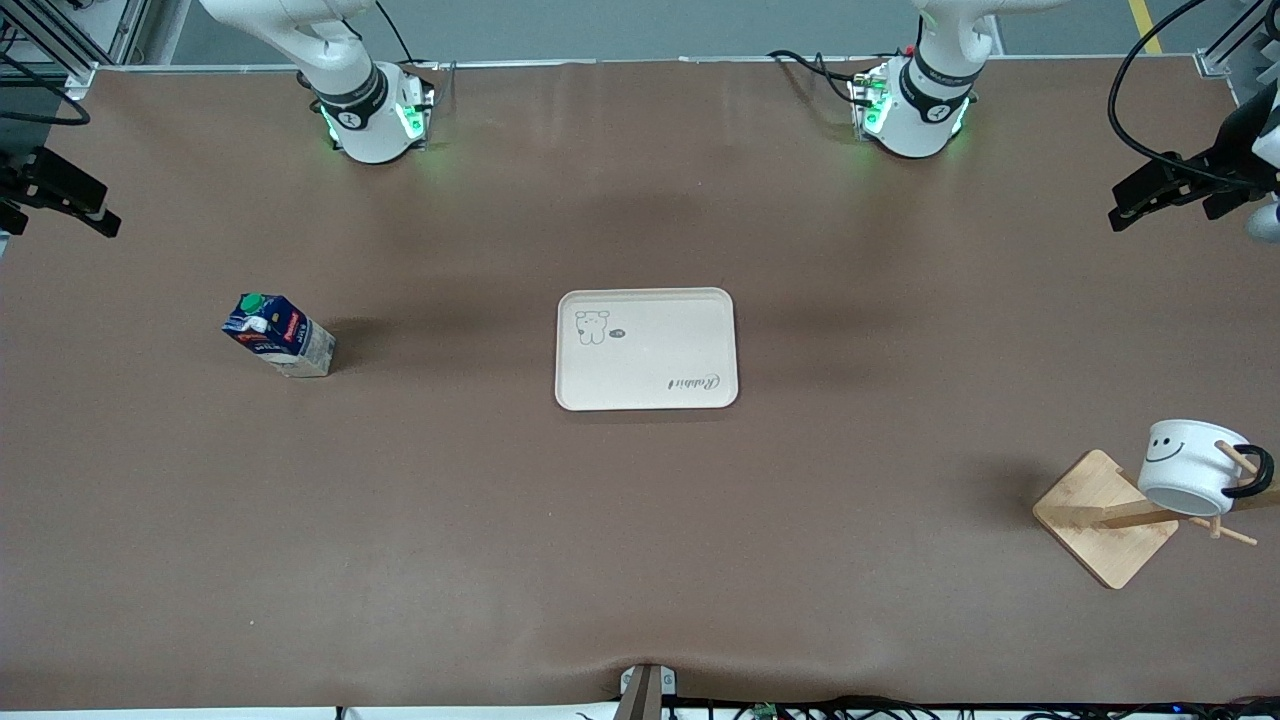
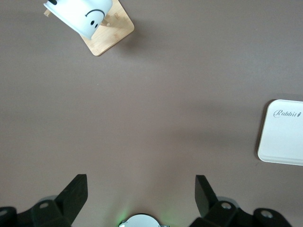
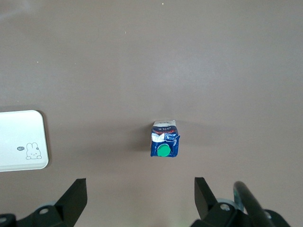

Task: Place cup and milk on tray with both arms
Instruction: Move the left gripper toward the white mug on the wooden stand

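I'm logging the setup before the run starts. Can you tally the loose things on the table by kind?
Cups: 1, the cup hung on the wooden rack
Cartons: 1, the milk
Trays: 1, the tray
Racks: 1, the wooden rack
Total: 4

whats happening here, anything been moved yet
Nothing is being handled. The cup hangs on a wooden rack at the left arm's end of the table, the milk carton stands at the right arm's end, and the tray lies bare between them. Both arms wait, the left tool and right tool open, high over the table.
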`<control>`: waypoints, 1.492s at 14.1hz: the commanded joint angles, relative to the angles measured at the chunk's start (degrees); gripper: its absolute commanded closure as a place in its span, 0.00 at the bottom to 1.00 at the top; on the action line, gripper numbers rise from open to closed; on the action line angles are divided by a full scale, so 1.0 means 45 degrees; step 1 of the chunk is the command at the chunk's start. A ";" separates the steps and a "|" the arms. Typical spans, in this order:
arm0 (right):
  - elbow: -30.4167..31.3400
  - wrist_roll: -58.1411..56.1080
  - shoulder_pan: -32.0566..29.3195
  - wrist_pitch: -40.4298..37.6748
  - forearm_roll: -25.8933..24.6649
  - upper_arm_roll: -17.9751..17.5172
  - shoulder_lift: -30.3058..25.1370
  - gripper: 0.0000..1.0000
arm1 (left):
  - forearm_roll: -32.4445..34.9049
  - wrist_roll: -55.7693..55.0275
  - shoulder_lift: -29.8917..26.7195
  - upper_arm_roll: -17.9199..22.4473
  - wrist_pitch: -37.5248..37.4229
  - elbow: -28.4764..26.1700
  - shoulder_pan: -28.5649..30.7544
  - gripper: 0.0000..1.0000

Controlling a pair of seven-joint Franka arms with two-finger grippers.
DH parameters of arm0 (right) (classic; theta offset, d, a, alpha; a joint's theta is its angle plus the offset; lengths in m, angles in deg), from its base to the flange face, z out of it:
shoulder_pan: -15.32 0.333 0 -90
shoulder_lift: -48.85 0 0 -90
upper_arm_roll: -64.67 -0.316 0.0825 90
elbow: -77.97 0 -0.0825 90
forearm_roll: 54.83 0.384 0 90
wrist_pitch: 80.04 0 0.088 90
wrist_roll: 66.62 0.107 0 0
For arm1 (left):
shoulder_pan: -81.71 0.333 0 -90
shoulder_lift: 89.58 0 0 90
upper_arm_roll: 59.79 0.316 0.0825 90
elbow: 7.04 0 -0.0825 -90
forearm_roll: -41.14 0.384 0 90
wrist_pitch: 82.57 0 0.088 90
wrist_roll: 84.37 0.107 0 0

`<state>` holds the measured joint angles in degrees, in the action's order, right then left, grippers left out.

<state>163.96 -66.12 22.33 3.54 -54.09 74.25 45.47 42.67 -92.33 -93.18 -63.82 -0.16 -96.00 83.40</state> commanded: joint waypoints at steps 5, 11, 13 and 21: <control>-0.0028 0.0063 0.0063 0.0020 -0.0046 0.0058 0.0028 0.00 | 0.0209 0.0910 0.0117 -0.0023 -0.0208 0.0625 0.0501 0.00; -0.0028 0.0063 -0.0036 0.0000 -0.0046 0.0078 0.0106 0.00 | -0.0083 0.1495 0.0157 -0.0023 0.2148 -0.0639 0.2510 0.00; -0.0028 0.0063 -0.0035 0.0059 0.0012 0.0078 0.0145 0.00 | -0.0356 0.1867 0.0079 -0.0004 0.3594 -0.1615 0.2748 0.00; -0.0047 0.0063 0.0004 0.0118 0.0032 0.0078 0.0145 0.00 | -0.1098 0.3742 0.0351 -0.0003 1.0057 -0.5599 0.3491 0.00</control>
<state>164.09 -66.11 22.40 3.94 -54.10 74.66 46.12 39.67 -77.90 -90.91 -63.45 38.55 -116.23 98.15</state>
